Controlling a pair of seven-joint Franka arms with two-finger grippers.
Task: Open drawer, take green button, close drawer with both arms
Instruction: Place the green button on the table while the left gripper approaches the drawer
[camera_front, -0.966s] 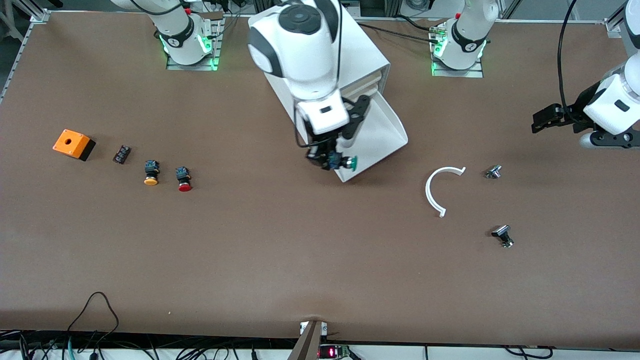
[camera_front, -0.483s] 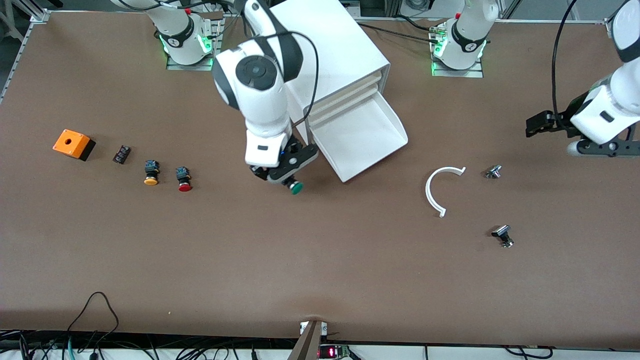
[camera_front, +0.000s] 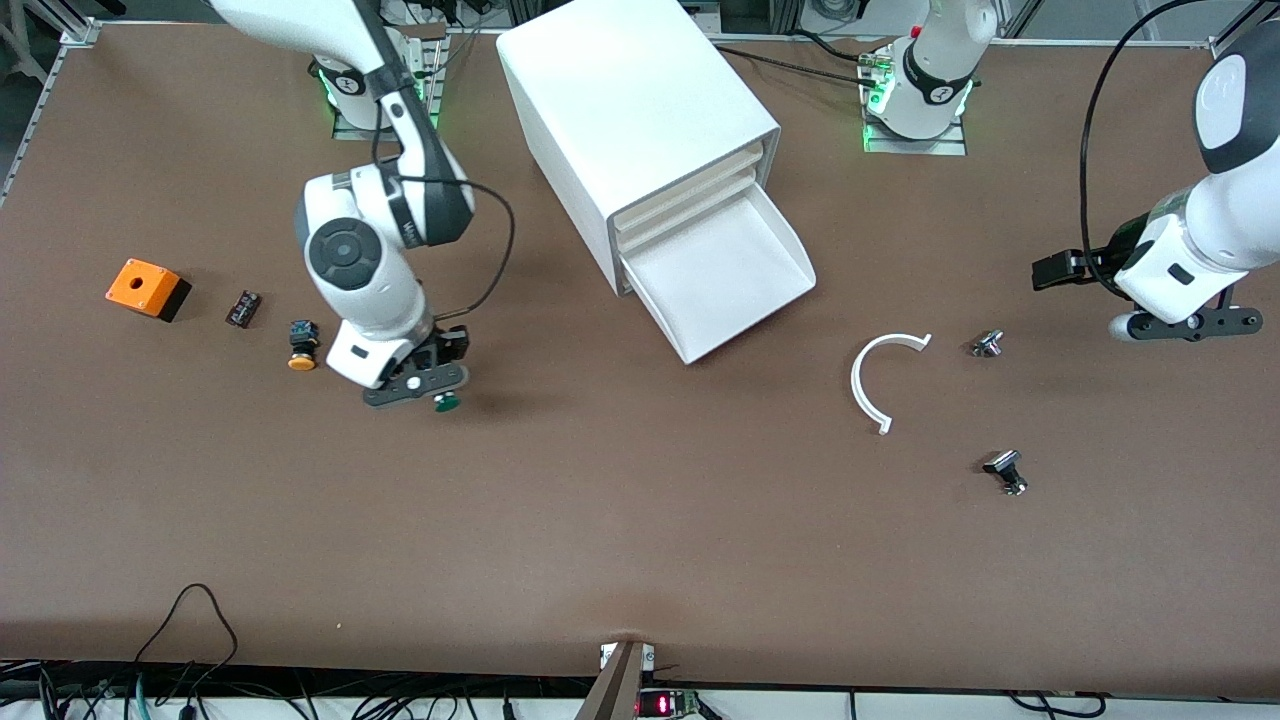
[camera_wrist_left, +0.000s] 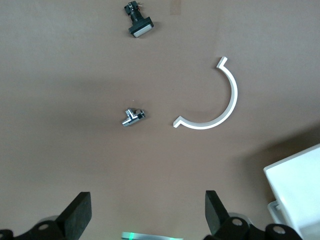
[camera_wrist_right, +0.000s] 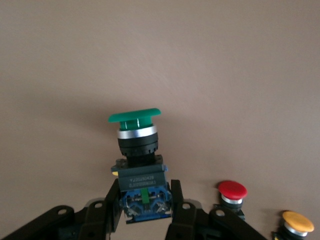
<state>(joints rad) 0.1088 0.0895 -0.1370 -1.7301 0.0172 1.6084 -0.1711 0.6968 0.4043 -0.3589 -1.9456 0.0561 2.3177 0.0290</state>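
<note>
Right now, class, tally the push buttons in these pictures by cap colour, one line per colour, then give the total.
Green button, held in the right tool: 1
Red button, on the table: 1
Yellow button, on the table: 1
Total: 3
</note>
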